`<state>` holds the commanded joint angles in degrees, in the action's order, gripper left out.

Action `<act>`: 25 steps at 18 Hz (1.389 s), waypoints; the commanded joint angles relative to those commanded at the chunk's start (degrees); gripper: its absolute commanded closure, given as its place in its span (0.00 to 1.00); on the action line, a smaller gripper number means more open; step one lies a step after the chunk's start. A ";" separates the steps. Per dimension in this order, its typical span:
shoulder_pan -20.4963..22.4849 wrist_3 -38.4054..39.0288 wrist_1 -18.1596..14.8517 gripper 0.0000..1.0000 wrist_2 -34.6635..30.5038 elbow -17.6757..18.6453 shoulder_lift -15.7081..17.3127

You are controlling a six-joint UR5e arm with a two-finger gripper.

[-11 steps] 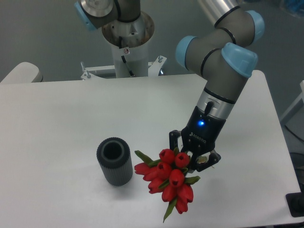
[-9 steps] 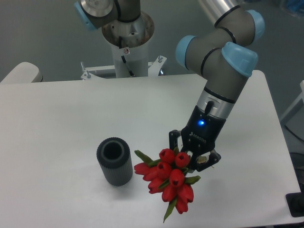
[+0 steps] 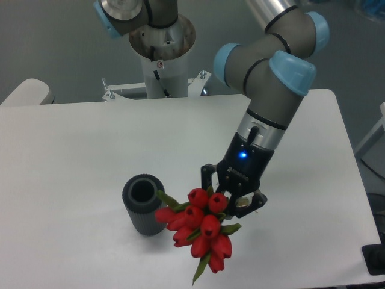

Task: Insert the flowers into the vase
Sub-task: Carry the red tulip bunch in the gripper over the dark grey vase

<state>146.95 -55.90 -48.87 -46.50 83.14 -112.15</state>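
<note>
White table top (image 3: pixel 72 138) fills the room's middle. On it stands the small dark grey ribbed vase (image 3: pixel 144 203). Just beside it hangs the bunch of red tulip flowers (image 3: pixel 195 226), pinched, I think, by the black two-finger gripper (image 3: pixel 231 201). Being wider than the mouth, the bunch could knock the vase over.

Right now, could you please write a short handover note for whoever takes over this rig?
Gripper: shut on the flowers, holding them near their stems, buds pointing toward the camera.
Flowers: held just right of the vase, the leftmost buds overlapping its side in this view; whether they touch cannot be told.
Vase: upright on the table, mouth empty.
Done: flowers grasped and brought beside the vase.
Left: bring the stems over the mouth, lower them in, release.
</note>
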 joint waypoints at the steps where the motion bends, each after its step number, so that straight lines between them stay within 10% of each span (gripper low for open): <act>1: -0.09 0.79 0.00 0.78 0.09 0.00 0.44; 25: -4.13 13.02 5.27 0.79 22.59 5.01 6.42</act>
<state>142.83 -42.89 -43.60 -23.91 88.15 -105.73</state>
